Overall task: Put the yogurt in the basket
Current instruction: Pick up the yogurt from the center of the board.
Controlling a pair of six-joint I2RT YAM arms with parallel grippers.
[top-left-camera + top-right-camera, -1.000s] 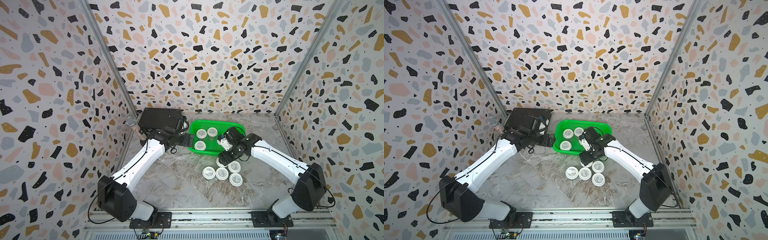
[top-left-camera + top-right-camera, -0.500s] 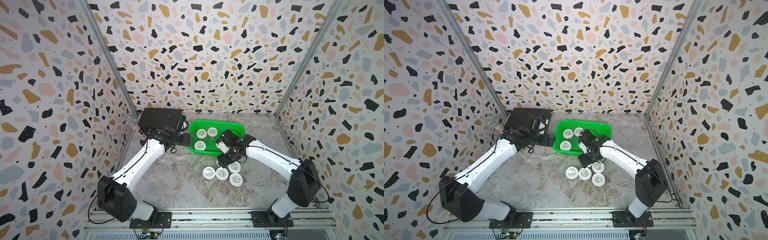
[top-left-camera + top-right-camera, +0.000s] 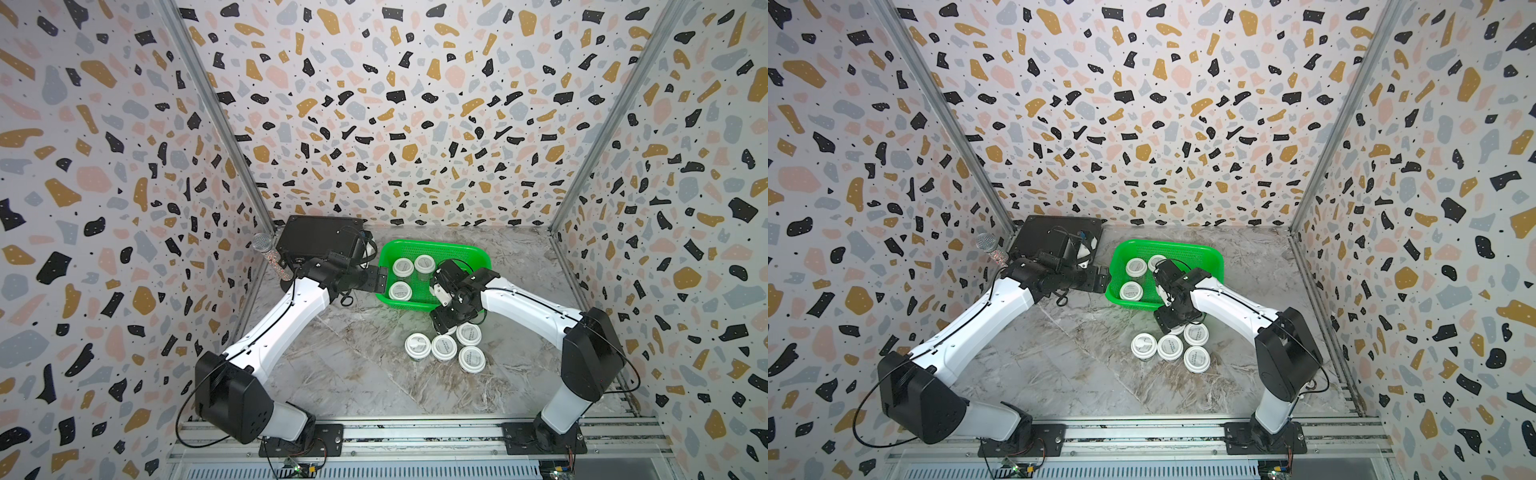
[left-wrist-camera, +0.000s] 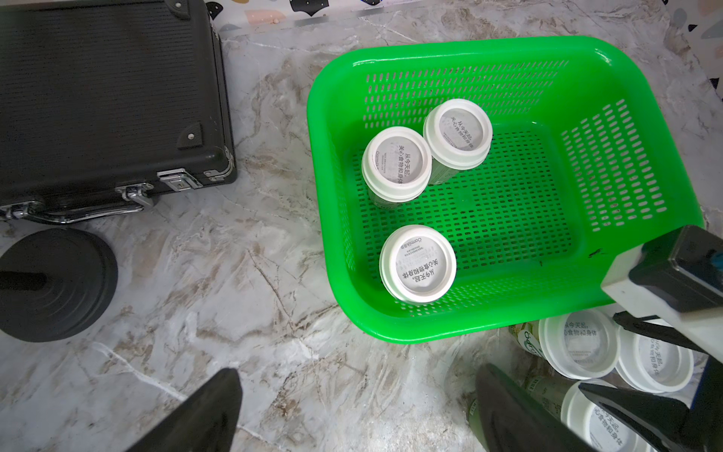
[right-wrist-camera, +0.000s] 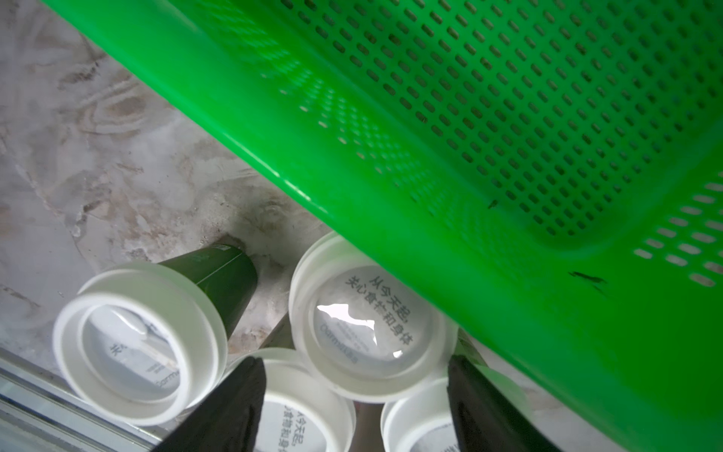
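Three yogurt cups (image 4: pixel 416 264) sit in the basket (image 4: pixel 430 325), five on the bench (image 4: pixel 254 293) beside it; the released right hand (image 5: pixel 354 359) straddles the nearest cup (image 5: pixel 364 325), probably to clench and lift it in, while the left hand (image 4: pixel 358 373) hovers released.

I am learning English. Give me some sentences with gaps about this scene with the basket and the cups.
1. The green basket holds ___ yogurt cups.
2. The case beside it is ___ in colour.
3. The left gripper is wide ___, holding nothing.
4. The cups' lids are ___ in colour.
Missing words: three, black, open, white.
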